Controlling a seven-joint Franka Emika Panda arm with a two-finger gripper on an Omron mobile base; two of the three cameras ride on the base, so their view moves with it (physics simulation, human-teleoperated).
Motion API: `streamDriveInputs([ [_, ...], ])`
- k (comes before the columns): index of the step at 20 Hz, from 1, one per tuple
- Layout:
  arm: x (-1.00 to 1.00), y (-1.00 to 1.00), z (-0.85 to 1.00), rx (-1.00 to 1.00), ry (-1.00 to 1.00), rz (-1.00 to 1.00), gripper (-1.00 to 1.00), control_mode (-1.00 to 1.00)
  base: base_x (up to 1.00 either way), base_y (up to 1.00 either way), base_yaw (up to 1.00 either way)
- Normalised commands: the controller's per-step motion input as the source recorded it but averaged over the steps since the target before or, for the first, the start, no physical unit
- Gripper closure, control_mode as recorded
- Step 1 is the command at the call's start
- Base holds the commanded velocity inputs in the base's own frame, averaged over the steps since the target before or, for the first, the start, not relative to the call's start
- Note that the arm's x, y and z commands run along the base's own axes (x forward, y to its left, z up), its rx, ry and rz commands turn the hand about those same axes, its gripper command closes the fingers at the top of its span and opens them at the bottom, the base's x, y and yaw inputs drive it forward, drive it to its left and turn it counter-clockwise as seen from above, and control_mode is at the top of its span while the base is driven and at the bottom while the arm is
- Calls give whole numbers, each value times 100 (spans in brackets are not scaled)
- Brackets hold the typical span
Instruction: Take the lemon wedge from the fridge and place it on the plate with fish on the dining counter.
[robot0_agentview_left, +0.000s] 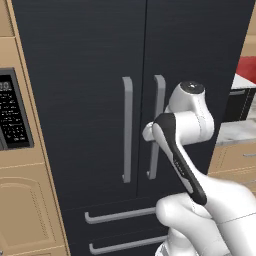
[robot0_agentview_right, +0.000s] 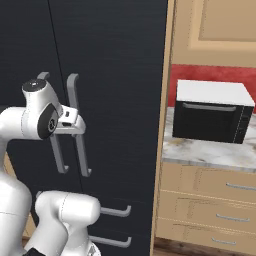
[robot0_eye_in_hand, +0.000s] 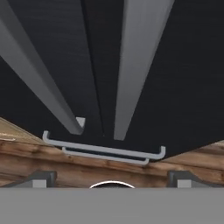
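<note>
Jaws wide apart, facing closed fridge (robot0_agentview_left: 90, 100) handles (robot0_eye_in_hand: 135, 65).

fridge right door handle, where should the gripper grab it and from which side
Grip the right door handle around its straight middle, coming head-on from the front with the open gripper straddling the bar. The vertical bar stands off the fridge door, leaving room behind for a finger.

Flat, even rendered light, no glare

The fridge (robot0_agentview_left: 100, 100) doors read matte black with faint horizontal grain; its grey handles (robot0_agentview_left: 127, 130) cast barely any shadow. The hand view stretches those handles in steep perspective, with soft, slightly blurred edges.
</note>
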Motion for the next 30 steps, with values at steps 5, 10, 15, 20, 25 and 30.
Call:
streamDriveInputs([
  [5, 0, 0, 0, 0, 0, 0, -100, -100, 0, 0, 0],
  [10, 0, 4, 0, 0, 0, 0, -100, -100, 0, 0, 0],
  [15, 0, 0, 0, 0, 0, 0, -100, 100, 0, 74, 1],
  [20, 0, 0, 0, 0, 0, 0, -100, 100, -19, 38, 2],
  [25, 0, 0, 0, 0, 0, 0, -100, 100, -61, 5, 4],
  [30, 0, 0, 0, 0, 0, 0, -100, 100, -55, 0, 2],
])
